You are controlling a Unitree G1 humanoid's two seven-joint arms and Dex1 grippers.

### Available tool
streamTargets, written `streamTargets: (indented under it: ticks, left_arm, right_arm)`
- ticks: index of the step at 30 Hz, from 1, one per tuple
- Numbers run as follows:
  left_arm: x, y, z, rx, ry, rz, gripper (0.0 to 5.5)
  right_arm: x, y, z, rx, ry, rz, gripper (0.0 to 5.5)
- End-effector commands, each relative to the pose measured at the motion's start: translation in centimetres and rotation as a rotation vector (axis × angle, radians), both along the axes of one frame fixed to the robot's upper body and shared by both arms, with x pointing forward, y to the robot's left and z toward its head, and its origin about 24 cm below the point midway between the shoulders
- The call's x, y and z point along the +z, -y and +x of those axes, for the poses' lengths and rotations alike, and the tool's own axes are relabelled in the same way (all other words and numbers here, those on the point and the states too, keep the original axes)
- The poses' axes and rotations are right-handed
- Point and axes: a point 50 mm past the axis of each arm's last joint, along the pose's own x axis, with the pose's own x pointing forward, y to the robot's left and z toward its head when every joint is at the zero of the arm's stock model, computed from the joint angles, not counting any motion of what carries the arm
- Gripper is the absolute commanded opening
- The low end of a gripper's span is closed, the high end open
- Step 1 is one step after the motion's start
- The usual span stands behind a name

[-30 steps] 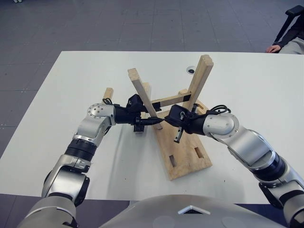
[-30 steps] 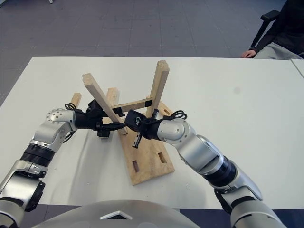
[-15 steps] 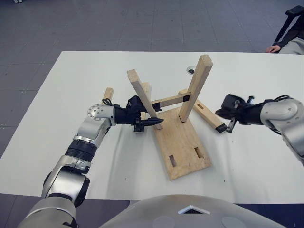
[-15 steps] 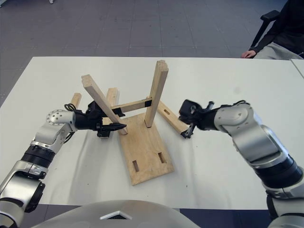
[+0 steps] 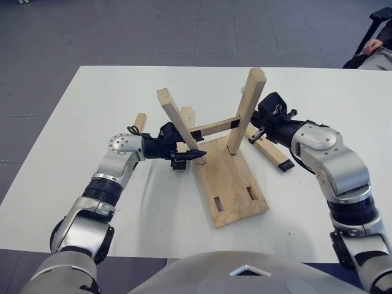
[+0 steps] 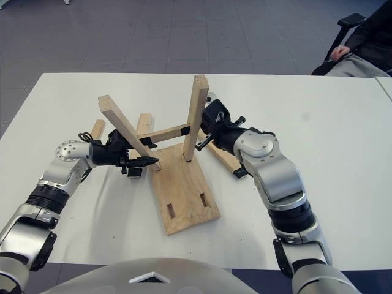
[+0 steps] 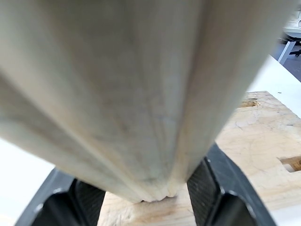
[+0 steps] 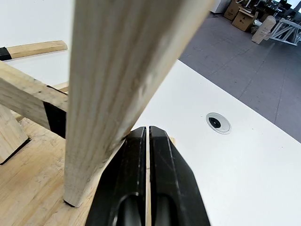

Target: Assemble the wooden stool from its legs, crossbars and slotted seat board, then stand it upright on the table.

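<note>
Seat board (image 5: 236, 190) lies flat on the table (image 5: 92, 110). At its far end stand a tilted leg (image 5: 174, 119) and an upright leg (image 5: 246, 104), joined by a crossbar (image 5: 215, 127). Left gripper (image 5: 195, 153) clamps the tilted leg just above the board. Right gripper (image 8: 148, 165), fingers pressed together and empty, sits close against the upright leg. A loose leg (image 5: 274, 154) lies beside the board's right edge.

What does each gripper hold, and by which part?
The left gripper holds the tilted leg near its lower end. The right gripper holds nothing, fingers shut beside the upright leg.
</note>
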Motion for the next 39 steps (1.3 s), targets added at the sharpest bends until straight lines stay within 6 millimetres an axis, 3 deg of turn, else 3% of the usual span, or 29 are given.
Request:
streamTargets:
  ticks: [1,3,6,14,16,21,30,34,36,39]
  left_arm:
    - [-6.2,-2.2,-3.3,-0.123,-0.079,0.412,2.12]
    - [-5.0,-1.8,-2.4,-0.152,-0.011,0.374,2.12]
    - [-3.7,-0.9,-1.7,-0.203,0.073,0.305,2.12]
    - [-0.8,0.9,-0.1,-0.288,0.28,0.208,2.12]
    - [-0.1,1.1,0.7,-0.267,0.319,0.209,2.81]
    - [1.0,1.0,2.3,-0.206,0.378,0.209,3.72]
    - [5.0,-1.8,4.0,-0.239,0.393,0.305,5.39]
    - [5.8,-3.8,3.5,-0.206,0.356,0.363,5.43]
    - [7.0,-6.1,3.3,-0.064,0.349,0.403,5.43]
    - [12.3,-9.1,4.9,0.368,0.45,0.317,5.43]
  right_arm:
    - [0.4,-2.5,-3.1,0.388,-0.094,-0.051,0.12]
    - [-0.8,-0.6,-3.0,0.369,-0.153,-0.159,0.12]
    - [-0.7,0.8,-1.9,0.33,-0.158,-0.198,0.12]
    - [-0.7,1.4,-1.4,0.337,-0.16,-0.217,0.12]
    - [-0.7,1.4,-1.4,0.34,-0.159,-0.219,0.1]
    - [-1.0,1.5,-1.9,0.372,-0.176,-0.238,0.1]
    - [-1.9,3.2,-3.7,0.463,-0.248,-0.296,0.1]
    - [-2.3,3.9,-4.1,0.468,-0.257,-0.313,0.1]
    - [-2.5,4.3,-4.1,0.462,-0.262,-0.323,0.1]
    - [-3.0,4.4,-4.6,0.484,-0.284,-0.301,0.1]
